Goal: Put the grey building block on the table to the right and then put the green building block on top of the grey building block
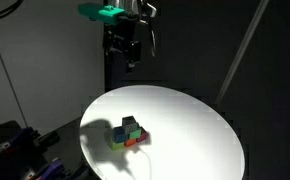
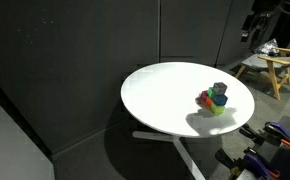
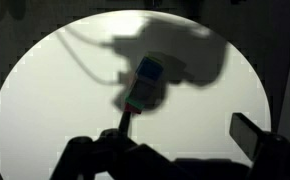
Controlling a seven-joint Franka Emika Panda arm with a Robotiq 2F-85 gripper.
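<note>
A small cluster of building blocks [image 1: 130, 132] sits on the round white table [image 1: 195, 120], also seen in an exterior view [image 2: 214, 98]. It holds a bright green block [image 1: 141, 133], a paler yellow-green one, a red one and a dark one on top. The dark one on top is the grey block. My gripper [image 1: 128, 62] hangs high above the table, well clear of the blocks, open and empty. In the wrist view the cluster [image 3: 145, 84] is a blurred shape far below my gripper [image 3: 175, 140], inside the arm's shadow.
The table [image 2: 155, 95] stands in front of dark wall panels. A wooden chair [image 2: 270, 65] is behind it in an exterior view. Dark equipment [image 1: 10, 145] sits beside the table's edge. The arm casts a large shadow over the tabletop [image 3: 45, 110].
</note>
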